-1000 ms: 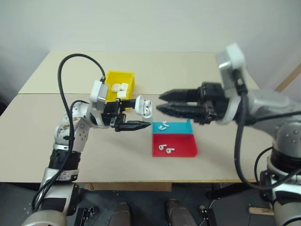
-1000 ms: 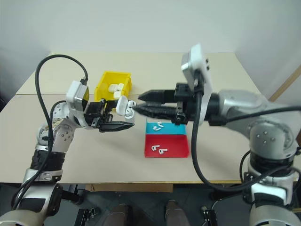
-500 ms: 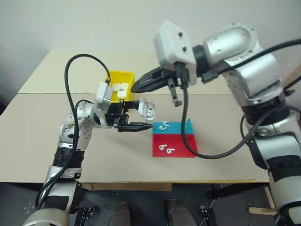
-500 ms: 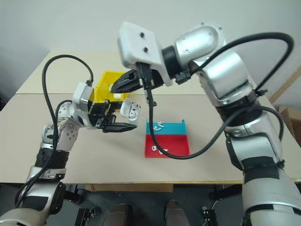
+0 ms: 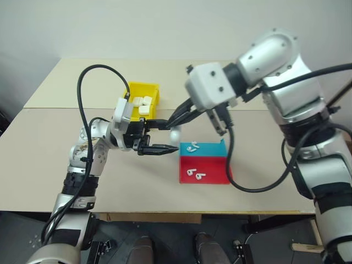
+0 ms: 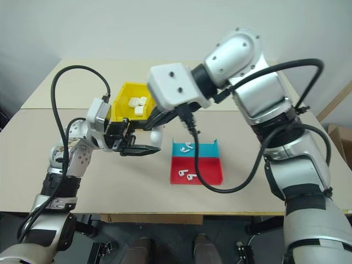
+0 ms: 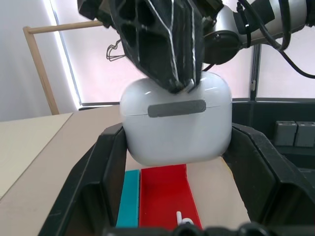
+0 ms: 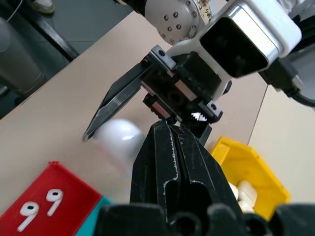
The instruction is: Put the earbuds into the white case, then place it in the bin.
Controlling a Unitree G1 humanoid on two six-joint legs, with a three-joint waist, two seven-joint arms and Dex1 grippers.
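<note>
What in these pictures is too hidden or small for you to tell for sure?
- Inside of the white case: lid down in the left wrist view, so any earbuds within are hidden.
- The case in the head views: mostly behind the right gripper.
- Count of cases in the yellow bin: bunched and too small.

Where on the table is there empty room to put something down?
The beige tabletop is bare right of the flat teal and red tray, and along the front edge left of it. The far strip behind the yellow plastic bin is free too. The middle is crowded: the left gripper holds the white rounded case there, with the shut right gripper on it.
</note>
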